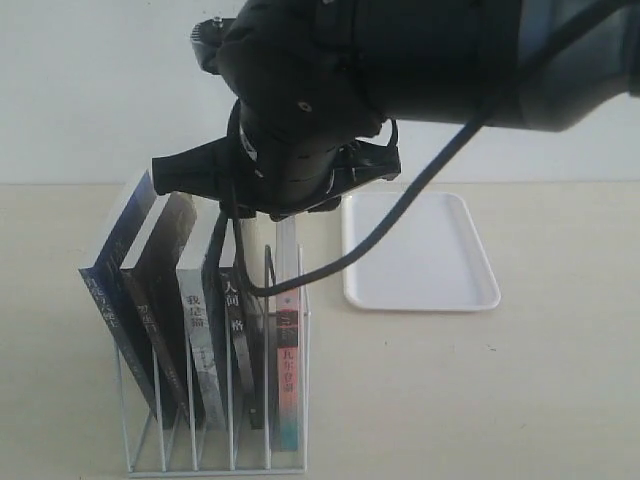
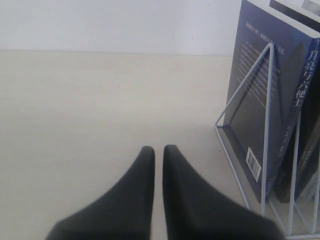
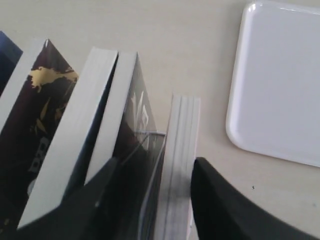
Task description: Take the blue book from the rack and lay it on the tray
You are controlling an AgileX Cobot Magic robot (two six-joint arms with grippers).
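4 other paperbacks crowd the white wire rack beside the dark blue paperback, which leans in its end slot. The right tool hangs spread astride the opposite end's books. The left tool, clenched, hovers over the beige desk beside the rack. The flat white plastic tray lies apart.

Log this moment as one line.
blue book: in rack, untouched | right gripper: open, above other books | left gripper: shut, empty | tray: empty
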